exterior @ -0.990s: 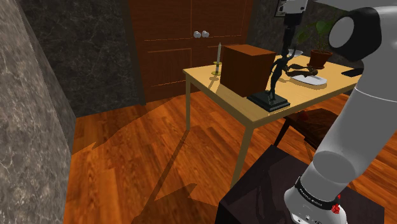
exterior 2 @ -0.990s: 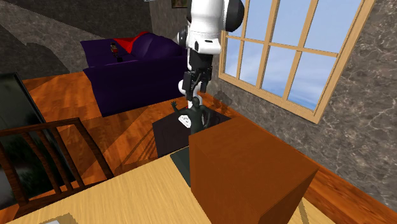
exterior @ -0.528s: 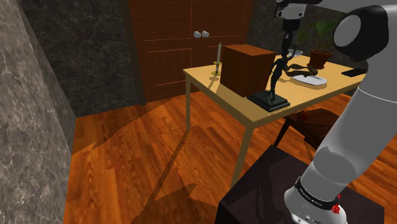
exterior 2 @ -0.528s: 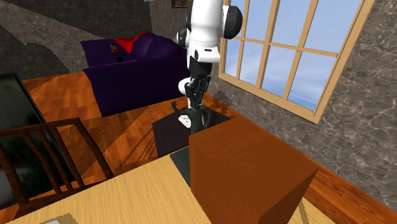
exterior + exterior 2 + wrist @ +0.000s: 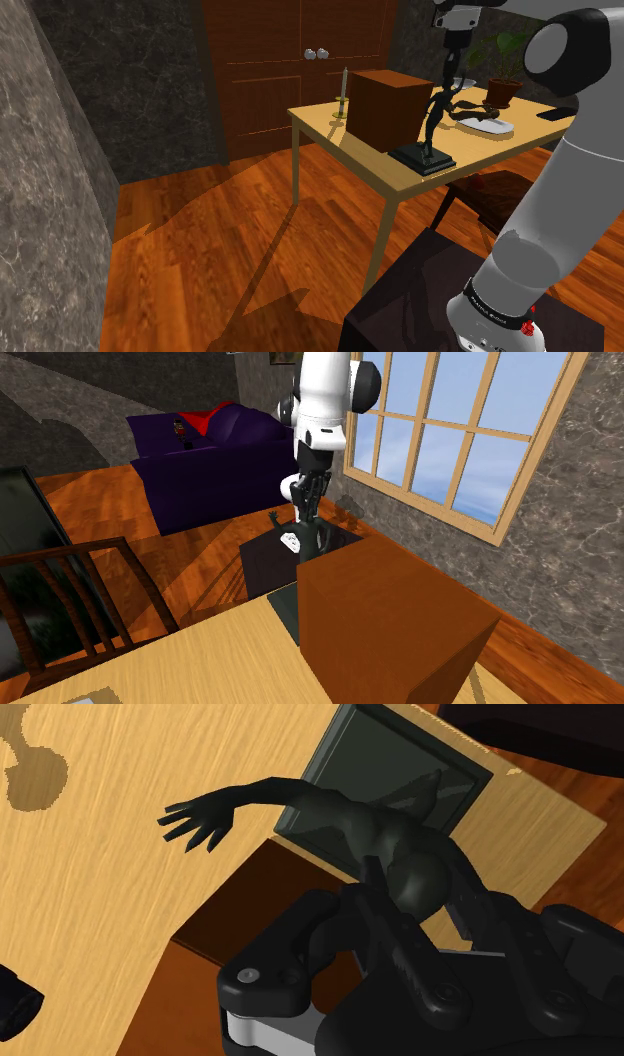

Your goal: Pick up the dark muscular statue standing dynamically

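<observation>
Apparently gripping the dark muscular statue (image 5: pixel 345 816) with the black two-finger tool (image 5: pixel 412 894), beside the brown box (image 5: pixel 385 105), by the edge of the wooden table (image 5: pixel 345 142).

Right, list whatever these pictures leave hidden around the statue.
Statue legs and base: second exterior view, behind the brown box.
Whether the gripper touches the statue: shoulder view, too small.
Potted plant: shoulder view, partly behind the arm.
Table, right end: shoulder view, covered by the arm.
</observation>
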### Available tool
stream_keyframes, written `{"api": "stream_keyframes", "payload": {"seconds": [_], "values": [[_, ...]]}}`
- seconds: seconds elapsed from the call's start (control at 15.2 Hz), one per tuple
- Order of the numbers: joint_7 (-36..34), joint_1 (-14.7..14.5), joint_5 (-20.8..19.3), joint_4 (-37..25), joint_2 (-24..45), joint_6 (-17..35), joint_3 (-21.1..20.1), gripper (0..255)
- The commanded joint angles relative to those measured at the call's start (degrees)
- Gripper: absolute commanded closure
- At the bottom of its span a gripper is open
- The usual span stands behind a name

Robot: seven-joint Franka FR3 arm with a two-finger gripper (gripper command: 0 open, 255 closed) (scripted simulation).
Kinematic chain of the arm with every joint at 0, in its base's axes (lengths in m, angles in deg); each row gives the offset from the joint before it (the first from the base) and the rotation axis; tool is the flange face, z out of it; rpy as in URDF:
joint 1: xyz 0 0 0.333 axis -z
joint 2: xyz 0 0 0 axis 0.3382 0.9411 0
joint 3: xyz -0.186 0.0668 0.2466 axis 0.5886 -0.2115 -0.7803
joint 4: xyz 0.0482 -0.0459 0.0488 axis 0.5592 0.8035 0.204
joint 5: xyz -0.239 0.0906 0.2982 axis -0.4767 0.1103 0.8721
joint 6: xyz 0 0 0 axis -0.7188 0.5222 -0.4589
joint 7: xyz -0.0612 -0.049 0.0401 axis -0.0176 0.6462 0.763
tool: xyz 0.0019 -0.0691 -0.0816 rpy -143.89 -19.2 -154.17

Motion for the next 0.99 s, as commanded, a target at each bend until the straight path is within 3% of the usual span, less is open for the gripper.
{"api": "stream_keyframes", "payload": {"seconds": [0.0,0.92], "values": [[0.25,0.10,0.26,-1.19,0.49,-0.83,0.07,255],[4.59,3.67,5.27,-22.22,8.87,-14.57,1.65,255]]}}
